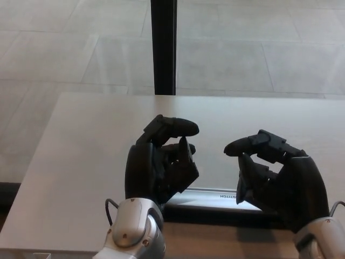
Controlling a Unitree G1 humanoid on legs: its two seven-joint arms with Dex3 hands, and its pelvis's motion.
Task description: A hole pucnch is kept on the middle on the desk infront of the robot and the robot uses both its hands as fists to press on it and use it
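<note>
A long silver hole punch (pixel 215 197) with a black base lies across the near part of the pale desk (pixel 86 140); only its middle stretch shows between my two hands. My left hand (pixel 160 164) is over the punch's left end, its fingers curled into a fist with nothing in it. Over the right end is my right hand (pixel 277 175), fingers likewise curled in and holding nothing. Whether either hand touches the punch cannot be told, since both hide its ends.
A black vertical post (pixel 163 46) rises behind the desk's far edge. Beyond it lies a tiled grey floor (pixel 259 48). The desk's left edge runs diagonally toward me at the lower left.
</note>
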